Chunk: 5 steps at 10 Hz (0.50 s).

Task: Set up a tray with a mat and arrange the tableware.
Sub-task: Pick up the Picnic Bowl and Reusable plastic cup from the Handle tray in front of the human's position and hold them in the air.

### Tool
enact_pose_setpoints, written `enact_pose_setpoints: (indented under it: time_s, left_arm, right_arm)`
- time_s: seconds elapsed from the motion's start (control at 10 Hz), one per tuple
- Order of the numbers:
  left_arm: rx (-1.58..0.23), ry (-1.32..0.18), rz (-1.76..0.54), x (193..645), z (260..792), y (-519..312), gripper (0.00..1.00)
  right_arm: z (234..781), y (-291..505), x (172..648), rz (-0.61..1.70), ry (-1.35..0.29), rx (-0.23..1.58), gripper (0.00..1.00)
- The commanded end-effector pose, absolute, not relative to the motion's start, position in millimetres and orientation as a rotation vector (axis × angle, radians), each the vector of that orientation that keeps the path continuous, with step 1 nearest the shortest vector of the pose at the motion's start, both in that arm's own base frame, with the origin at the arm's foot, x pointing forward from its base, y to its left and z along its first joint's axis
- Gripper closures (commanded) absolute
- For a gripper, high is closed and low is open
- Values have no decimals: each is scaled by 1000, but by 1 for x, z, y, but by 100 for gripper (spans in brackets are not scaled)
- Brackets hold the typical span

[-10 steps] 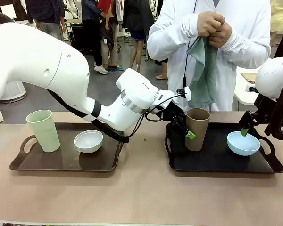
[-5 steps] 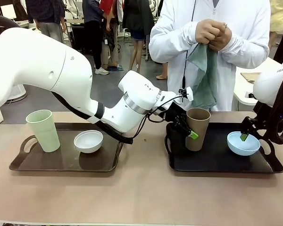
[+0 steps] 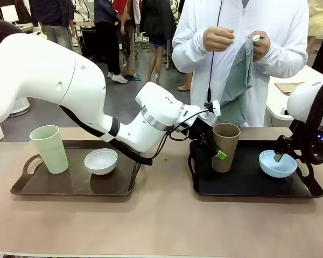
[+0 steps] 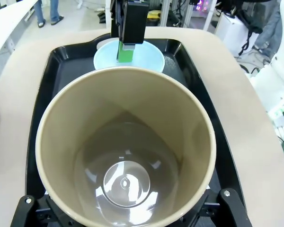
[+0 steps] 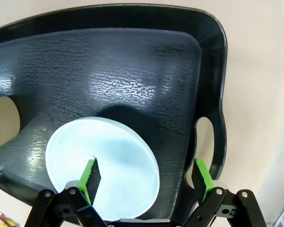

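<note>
On the black tray at the right stands the brown cup. My left gripper has reached across and is shut on it, one green pad against its side. The left wrist view looks straight down into the brown cup. My right gripper hangs open at the light blue bowl. In its own view the right gripper straddles the light blue bowl's near rim, one pad inside and one outside. The pale green cup and white bowl sit on a brown tray. A person holds a grey-green cloth.
The black tray's handle hole lies just beside my right outer pad. The person stands close behind the black tray at the table's far edge. Bare tan tabletop runs along the near side in front of both trays.
My right gripper has come down to the light blue bowl's rim. The person's hands have parted and the cloth hangs from one of them. My left gripper and the brown cup have stayed put.
</note>
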<state>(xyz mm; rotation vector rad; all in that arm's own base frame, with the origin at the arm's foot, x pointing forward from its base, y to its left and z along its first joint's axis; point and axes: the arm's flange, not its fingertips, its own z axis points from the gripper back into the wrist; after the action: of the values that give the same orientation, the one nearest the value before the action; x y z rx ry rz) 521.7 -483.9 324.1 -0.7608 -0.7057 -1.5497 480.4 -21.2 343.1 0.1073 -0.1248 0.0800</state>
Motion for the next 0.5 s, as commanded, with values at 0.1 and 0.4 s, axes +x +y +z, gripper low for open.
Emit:
enact_pose_setpoints:
  time_s: [0.1, 0.4]
  left_arm:
    - [-780, -760, -1551, 525, 320, -485, 4]
    - [-781, -762, -1545, 526, 319, -485, 100]
  right_arm:
    - [336, -28, 486, 102, -151, 144, 20]
    - [334, -32, 486, 118, -139, 148, 100]
